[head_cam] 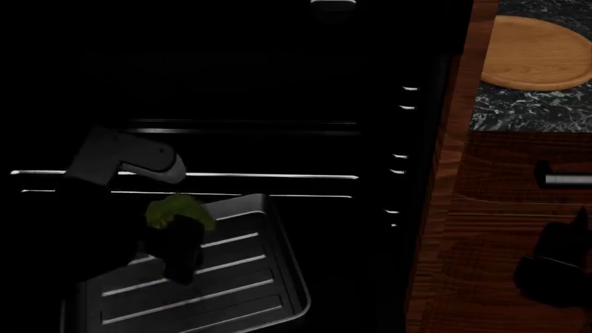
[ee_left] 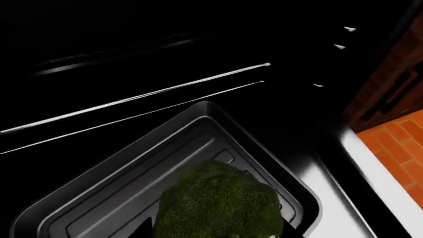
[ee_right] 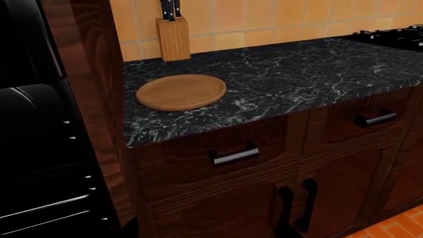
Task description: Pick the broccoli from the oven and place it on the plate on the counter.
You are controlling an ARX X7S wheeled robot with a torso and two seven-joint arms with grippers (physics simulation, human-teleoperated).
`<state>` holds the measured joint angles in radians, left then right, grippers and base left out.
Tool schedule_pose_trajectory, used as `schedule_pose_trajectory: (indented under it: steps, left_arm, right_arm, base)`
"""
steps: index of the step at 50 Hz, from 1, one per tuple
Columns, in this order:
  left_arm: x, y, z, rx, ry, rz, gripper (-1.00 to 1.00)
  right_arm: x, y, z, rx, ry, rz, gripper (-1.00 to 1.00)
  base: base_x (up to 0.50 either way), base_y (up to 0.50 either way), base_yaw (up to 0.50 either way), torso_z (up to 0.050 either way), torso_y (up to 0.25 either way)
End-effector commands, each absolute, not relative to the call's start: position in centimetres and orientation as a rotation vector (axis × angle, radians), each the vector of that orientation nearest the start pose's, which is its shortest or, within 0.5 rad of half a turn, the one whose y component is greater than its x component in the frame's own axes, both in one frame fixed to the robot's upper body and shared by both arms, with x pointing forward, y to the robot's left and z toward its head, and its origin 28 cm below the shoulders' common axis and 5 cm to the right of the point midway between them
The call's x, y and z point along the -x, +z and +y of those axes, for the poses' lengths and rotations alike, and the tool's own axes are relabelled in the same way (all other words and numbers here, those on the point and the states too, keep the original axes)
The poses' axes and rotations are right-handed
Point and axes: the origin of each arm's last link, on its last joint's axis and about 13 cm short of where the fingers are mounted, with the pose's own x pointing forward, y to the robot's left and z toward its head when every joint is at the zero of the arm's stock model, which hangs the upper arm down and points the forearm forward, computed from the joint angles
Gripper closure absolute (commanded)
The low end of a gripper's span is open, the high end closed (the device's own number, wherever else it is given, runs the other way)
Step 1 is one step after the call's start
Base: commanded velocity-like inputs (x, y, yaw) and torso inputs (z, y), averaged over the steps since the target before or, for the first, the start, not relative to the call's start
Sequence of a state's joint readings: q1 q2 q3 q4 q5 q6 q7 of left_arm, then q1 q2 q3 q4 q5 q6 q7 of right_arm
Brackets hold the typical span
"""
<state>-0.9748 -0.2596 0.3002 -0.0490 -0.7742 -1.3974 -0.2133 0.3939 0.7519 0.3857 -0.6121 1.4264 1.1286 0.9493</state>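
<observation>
The broccoli (ee_left: 218, 203) fills the near part of the left wrist view, its bumpy green crown wedged between the dark fingertips of my left gripper (head_cam: 179, 239), which is shut on it. It sits over the far end of a grey ridged baking tray (head_cam: 222, 291) inside the black oven (head_cam: 277, 83). In the head view the broccoli (head_cam: 176, 211) shows as a pale green lump at the gripper's tip. The round wooden plate (head_cam: 541, 52) lies on the black marble counter (head_cam: 532, 114) at upper right. My right gripper (head_cam: 555, 267) hangs open in front of the wooden drawers.
Silvery rack bars (head_cam: 185, 175) cross the cavity just behind the tray, and rail tabs (head_cam: 400, 159) line the oven's right wall. A wooden post (head_cam: 453, 173) separates oven and counter. A knife block (ee_right: 174, 37) stands behind the plate (ee_right: 180, 91). Drawer handles (ee_right: 233, 154) project below the counter edge.
</observation>
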Motion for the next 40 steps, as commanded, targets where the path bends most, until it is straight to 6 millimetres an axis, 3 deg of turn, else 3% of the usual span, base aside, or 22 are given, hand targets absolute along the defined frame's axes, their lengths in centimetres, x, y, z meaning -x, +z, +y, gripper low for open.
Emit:
schedule_pose_trajectory:
  steps: [1, 8, 17, 30, 40]
  left_arm:
    - [-28.7, 24.9, 20.5, -0.131, -0.402, 0.51, 1.0]
    - [-26.8, 27.0, 20.7, -0.144, -0.423, 0.493, 1.0]
    - [-25.9, 28.9, 20.9, -0.149, -0.426, 0.478, 1.0]
    - [-25.8, 28.3, 21.0, -0.146, -0.441, 0.482, 1.0]
    - [-25.8, 28.1, 20.8, -0.162, -0.449, 0.483, 1.0]
  right_arm:
    - [-19.0, 22.5, -20.0, -0.069, -0.32, 0.122, -1.0]
    - [-18.8, 22.8, -19.9, -0.065, -0.317, 0.111, -1.0]
    - [-18.0, 24.2, -19.7, -0.029, -0.293, 0.078, -1.0]
    - [-18.2, 24.2, -19.5, -0.024, -0.232, 0.045, -1.0]
    - [-18.2, 23.9, -19.7, -0.032, -0.206, 0.021, -1.0]
  base:
    - [0.0, 0.0, 0.0, 0.0, 0.0]
    - [0.0, 0.0, 0.0, 0.0, 0.0]
    - [0.0, 0.0, 0.0, 0.0, 0.001]
    - [0.0, 0.0, 0.0, 0.0, 0.0]
    - [0.06, -0.23, 0.0, 0.0, 0.0]
